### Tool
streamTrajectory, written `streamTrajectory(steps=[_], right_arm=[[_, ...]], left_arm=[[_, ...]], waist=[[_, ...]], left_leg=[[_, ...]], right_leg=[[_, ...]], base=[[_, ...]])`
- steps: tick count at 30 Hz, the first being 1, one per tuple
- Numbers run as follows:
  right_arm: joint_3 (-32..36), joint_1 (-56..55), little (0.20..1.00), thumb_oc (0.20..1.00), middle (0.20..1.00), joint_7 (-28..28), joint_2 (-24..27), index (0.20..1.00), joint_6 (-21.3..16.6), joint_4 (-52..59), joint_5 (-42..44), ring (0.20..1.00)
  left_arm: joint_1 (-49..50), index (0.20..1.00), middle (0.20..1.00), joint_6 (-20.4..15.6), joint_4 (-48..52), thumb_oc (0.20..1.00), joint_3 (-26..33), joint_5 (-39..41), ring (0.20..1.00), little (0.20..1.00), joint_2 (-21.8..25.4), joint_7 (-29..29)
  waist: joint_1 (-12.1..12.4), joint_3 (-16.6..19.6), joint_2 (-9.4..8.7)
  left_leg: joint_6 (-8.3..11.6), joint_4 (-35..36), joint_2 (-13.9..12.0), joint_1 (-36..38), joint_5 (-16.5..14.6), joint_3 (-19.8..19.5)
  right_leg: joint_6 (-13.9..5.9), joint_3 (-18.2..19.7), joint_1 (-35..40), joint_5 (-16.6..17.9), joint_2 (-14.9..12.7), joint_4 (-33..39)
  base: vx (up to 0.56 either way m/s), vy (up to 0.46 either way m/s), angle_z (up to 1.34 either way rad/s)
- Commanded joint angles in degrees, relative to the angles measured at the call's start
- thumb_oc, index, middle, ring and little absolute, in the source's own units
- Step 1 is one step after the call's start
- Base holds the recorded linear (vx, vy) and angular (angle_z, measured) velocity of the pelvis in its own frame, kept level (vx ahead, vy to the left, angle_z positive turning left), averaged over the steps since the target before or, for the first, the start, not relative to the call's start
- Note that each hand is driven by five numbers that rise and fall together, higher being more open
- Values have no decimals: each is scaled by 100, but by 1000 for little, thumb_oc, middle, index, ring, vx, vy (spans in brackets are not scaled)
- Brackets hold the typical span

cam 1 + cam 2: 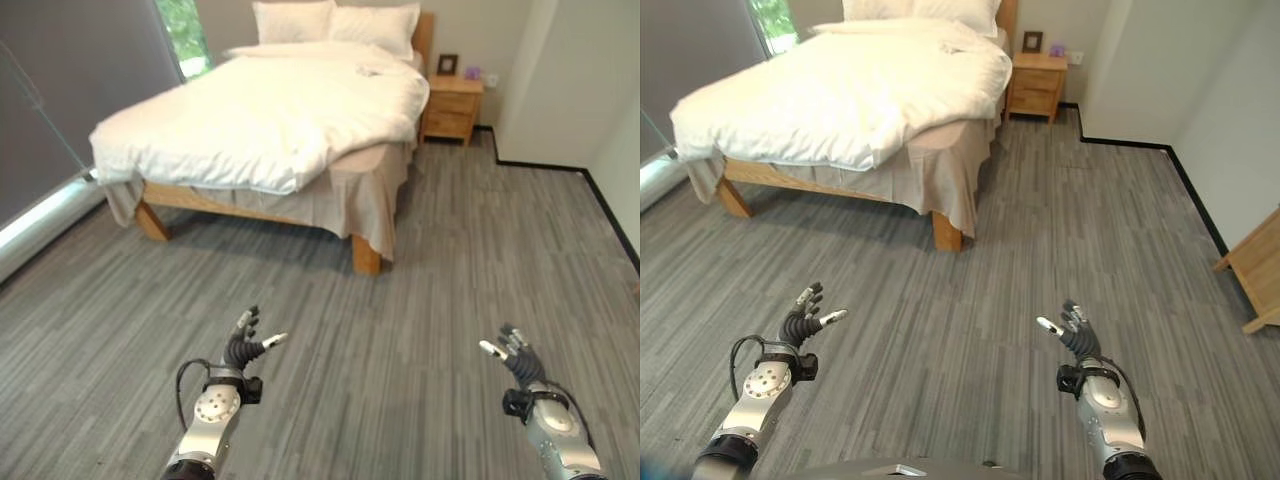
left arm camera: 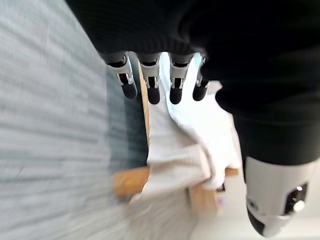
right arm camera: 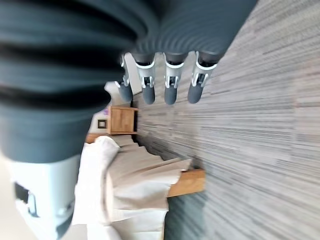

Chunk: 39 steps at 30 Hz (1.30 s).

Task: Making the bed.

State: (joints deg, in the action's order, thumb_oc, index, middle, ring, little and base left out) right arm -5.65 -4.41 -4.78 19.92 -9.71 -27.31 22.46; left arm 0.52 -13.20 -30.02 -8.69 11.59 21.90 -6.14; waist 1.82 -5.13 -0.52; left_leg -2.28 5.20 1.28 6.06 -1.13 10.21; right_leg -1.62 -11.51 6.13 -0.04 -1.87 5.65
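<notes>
Beyond both hands, well apart from them, stands the bed, its white duvet rumpled and hanging off the near corner over a beige skirt. Two pillows lie at the bed's head; a nightstand stands beside it. Left hand and right hand hover over the floor, fingers loosely spread, grasping nothing.
</notes>
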Motion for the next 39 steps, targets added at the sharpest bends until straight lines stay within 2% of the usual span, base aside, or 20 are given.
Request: streamTrajectory(steps=[1,8,9,11,15,17,20,21,23,26,27,28,29,30,31,33,34,35,37,39], right_arm=[[-209,117,1000,1000,1000,-30,6,1000,-262,334,-547,1000],[-338,112,1000,1000,1000,-24,35,1000,-155,447,-877,1000],[-361,154,1000,1000,1000,-8,58,1000,-164,476,-838,1000],[-343,126,1000,1000,1000,-12,50,1000,-170,513,-820,1000],[-408,84,1000,1000,1000,-44,-104,1000,-178,550,-669,1000],[-443,79,1000,1000,1000,-28,-136,1000,-165,530,-669,1000],[-514,-115,1000,1000,1000,93,-163,1000,-117,700,-666,1000],[-514,-118,1000,1000,1000,93,-160,1000,-118,700,-666,1000],[-441,-203,1000,1000,1000,77,-114,1000,-109,678,-746,1000],[-356,-300,1000,1000,1000,125,-104,1000,-88,759,-707,1000],[-267,-392,1000,1000,1000,155,-100,1000,-80,836,-662,1000],[-282,-383,1000,1000,1000,120,-73,1000,-101,631,-524,1000],[-283,-382,1000,1000,1000,121,-75,1000,-102,630,-524,1000],[-230,-353,1000,1000,1000,50,-94,1000,-106,594,-325,1000],[-99,-387,1000,1000,1000,0,-98,1000,-166,716,264,1000],[-117,-316,1000,1000,1000,-37,35,1000,-179,708,223,1000],[-121,-130,1000,1000,1000,-71,171,1000,-161,588,94,1000],[-120,-121,1000,1000,1000,-70,169,1000,-164,582,94,1000],[-107,65,1000,1000,1000,-109,241,1000,-155,501,129,1000],[-122,176,1000,1000,1000,-11,311,1000,-229,584,181,1000]], left_arm=[[-225,1000,1000,-160,-178,1000,110,116,1000,1000,-214,-202],[-179,1000,1000,-7,-42,1000,40,102,1000,1000,-373,-251],[-163,1000,1000,7,145,1000,-13,207,1000,1000,-376,-207],[-132,1000,1000,44,235,1000,-45,214,1000,1000,-384,-193],[-126,1000,1000,123,340,1000,-170,221,1000,1000,-346,-191],[-148,1000,1000,146,310,1000,-190,164,1000,1000,-341,-197],[-202,1000,1000,137,267,1000,-192,57,1000,1000,-293,-221],[-200,1000,1000,135,265,1000,-194,57,1000,1000,-296,-222],[-390,1000,1000,123,80,1000,-204,-61,1000,1000,-262,-231],[-378,1000,1000,131,167,1000,-217,-168,1000,1000,-251,-269],[-329,1000,1000,152,218,1000,-252,-173,1000,1000,-243,-204],[-201,1000,1000,171,286,1000,-326,-150,1000,1000,-263,-130],[-201,1000,1000,171,286,1000,-325,-150,1000,1000,-261,-130],[-237,1000,1000,246,284,1000,-380,-85,1000,1000,-298,-98],[-301,1000,1000,291,482,1000,-487,107,1000,1000,-264,51],[-455,1000,1000,271,528,1000,-620,106,1000,1000,-218,147],[-551,1000,1000,261,521,1000,-673,30,1000,1000,-226,144],[-559,1000,1000,260,518,1000,-673,30,1000,1000,-225,143],[-620,1000,1000,210,451,1000,-778,167,1000,1000,-278,223],[-521,1000,1000,179,533,1000,-881,196,1000,1000,-274,355]], waist=[[89,0,-179],[47,-164,-182],[47,-296,-140],[42,-347,-135],[-107,-690,11],[-137,-742,29],[-410,-720,-12],[-429,-740,23],[-693,-674,-17],[-791,-585,18],[-786,-484,36],[-823,-372,60],[-833,-363,47],[-829,-330,14],[-788,-427,-227],[-574,-663,-391],[-412,-742,-445],[-420,-738,-454],[-232,-771,-478],[100,-680,-356]], left_leg=[[469,-20,-256,-125,204,-282],[373,-20,-193,-254,131,-116],[248,-20,-140,-245,51,-70],[159,-20,-76,-197,-10,-65],[-42,-20,-75,98,-201,-152],[-29,-20,-93,174,-212,-177],[243,-20,-150,729,-404,-427],[249,-20,-189,760,-420,-445],[556,-20,-409,1260,-579,-751],[665,-20,-624,1557,-486,-832],[753,-75,-745,1599,-249,-946],[962,-1081,-1104,1366,681,-944],[961,-1076,-1092,1352,693,-956],[1029,-1975,-1278,894,1403,-926],[755,-3828,-1481,-278,1840,-772],[580,-4713,-1314,-1125,1462,-694],[529,-4733,-1134,-1630,1159,-669],[521,-4733,-1122,-1647,1165,-670],[541,-4337,-858,-2154,975,-641],[480,-2364,-460,-2256,1029,-550]], right_leg=[[-691,-63,-111,522,-685,-105],[-802,46,-367,561,-771,-236],[-826,172,-741,497,-861,-1043],[-863,279,-948,538,-906,-1614],[-979,575,-2072,1187,-841,-3726],[-992,620,-2345,1165,-858,-3886],[-915,611,-2721,1120,-903,-2243],[-914,567,-2651,1127,-879,-2195],[-1131,634,-2811,1590,-894,-363],[-1244,544,-2772,1747,-855,-300],[-1186,487,-2644,1628,-815,-366],[-905,614,-2427,1515,-493,-717],[-905,613,-2436,1520,-509,-714],[-678,587,-2217,1337,-391,-807],[-226,543,-1716,1021,-259,-747],[-28,624,-1301,761,-180,-654],[-12,675,-1049,653,-167,-607],[-16,671,-1061,656,-180,-606],[-38,712,-728,548,-186,-538],[-78,815,-294,186,33,-576]], base=[[31,40,-12],[40,93,-11],[58,186,-23],[93,168,-26],[110,166,-15],[254,41,10],[492,-73,10],[371,-127,33],[689,-245,61],[459,-175,62],[752,-398,55],[526,-314,51],[555,-398,58],[551,-571,72],[717,-742,75],[569,-526,49],[320,-197,-21],[507,-146,-49],[514,-60,-33],[620,-4,-55]])
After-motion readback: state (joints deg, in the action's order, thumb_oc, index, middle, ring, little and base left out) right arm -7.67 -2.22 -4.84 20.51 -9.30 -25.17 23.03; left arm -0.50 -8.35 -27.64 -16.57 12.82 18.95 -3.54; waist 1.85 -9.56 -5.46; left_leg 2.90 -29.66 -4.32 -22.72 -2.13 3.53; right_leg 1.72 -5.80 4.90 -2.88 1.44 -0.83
